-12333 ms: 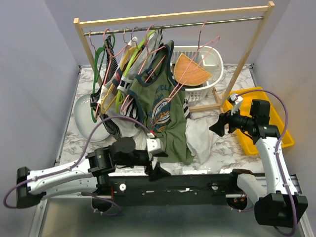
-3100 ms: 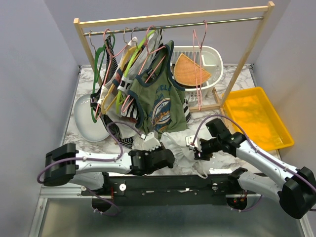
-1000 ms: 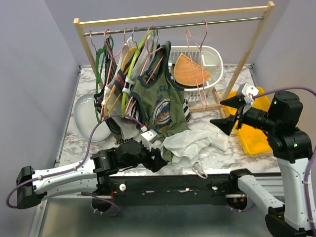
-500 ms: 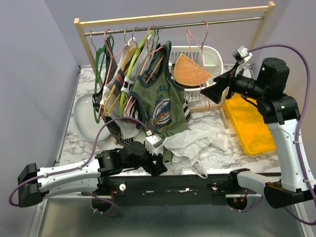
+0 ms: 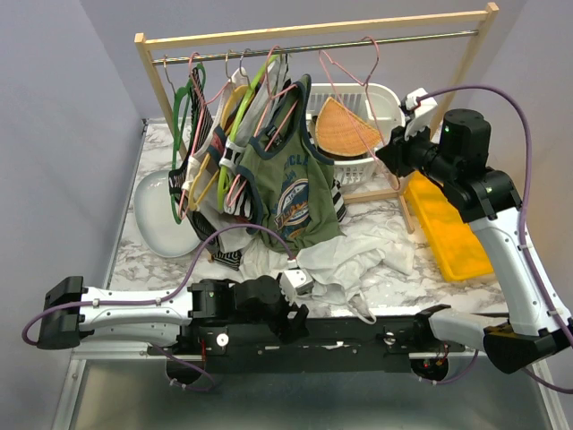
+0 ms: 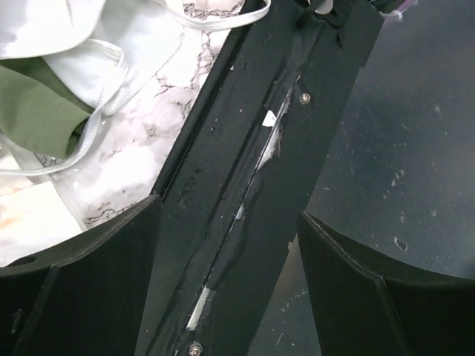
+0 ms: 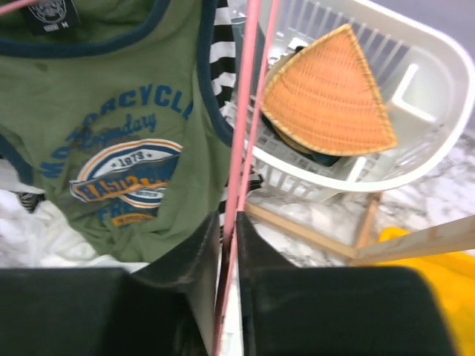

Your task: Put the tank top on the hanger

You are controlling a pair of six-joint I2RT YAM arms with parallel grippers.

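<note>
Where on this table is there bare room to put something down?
Bare marble lies between the white tank top and the yellow tray, and a strip in front of the white bowl. Under the rack it is crowded with hanging clothes and the basket.

marble table (image 5: 376, 215) carries tank top (image 5: 345, 260), yellow bin (image 5: 443, 228), white bowl (image 5: 161, 215).

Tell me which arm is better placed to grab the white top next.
Left. The left pincer is open, close beside the top. The right pincer is raised and shut on the hanger, so it is not free to grasp.
</note>
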